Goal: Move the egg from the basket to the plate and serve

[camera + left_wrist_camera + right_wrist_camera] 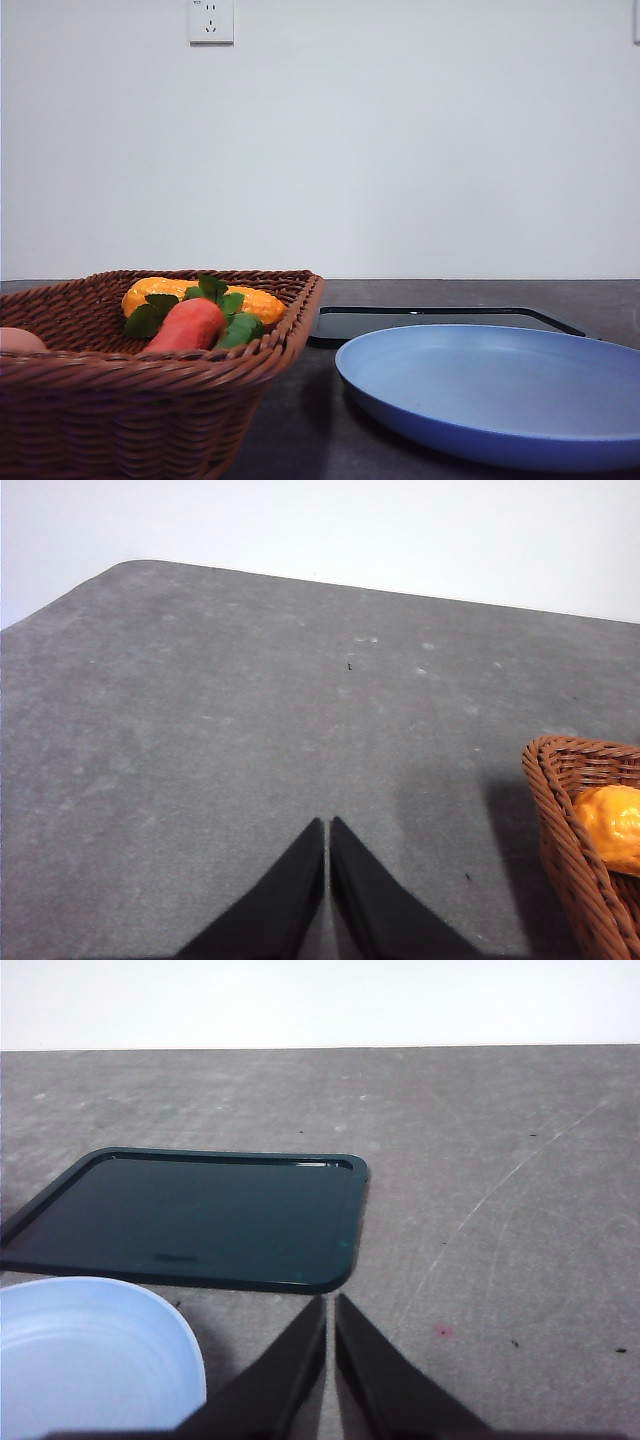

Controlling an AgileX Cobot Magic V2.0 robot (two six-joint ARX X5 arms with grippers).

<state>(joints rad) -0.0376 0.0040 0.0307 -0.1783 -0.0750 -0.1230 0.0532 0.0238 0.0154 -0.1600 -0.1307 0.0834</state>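
The brown wicker basket (150, 385) stands at the front left of the table, and its rim (570, 830) also shows in the left wrist view. The pinkish egg (18, 341) peeks over the basket's near rim at the far left. A light blue plate (500, 385) lies right of the basket; its edge (90, 1350) appears in the right wrist view. My left gripper (327, 825) is shut and empty over bare table, beside the basket. My right gripper (330, 1302) is shut and empty, next to the plate and near the tray's corner.
Inside the basket lie an orange-red carrot (187, 325) with green leaves and a yellow-orange vegetable (200, 295), also seen as an orange lump (612, 825). A flat black tray (190, 1215) sits behind the plate. The grey table (200, 730) ends at a white wall.
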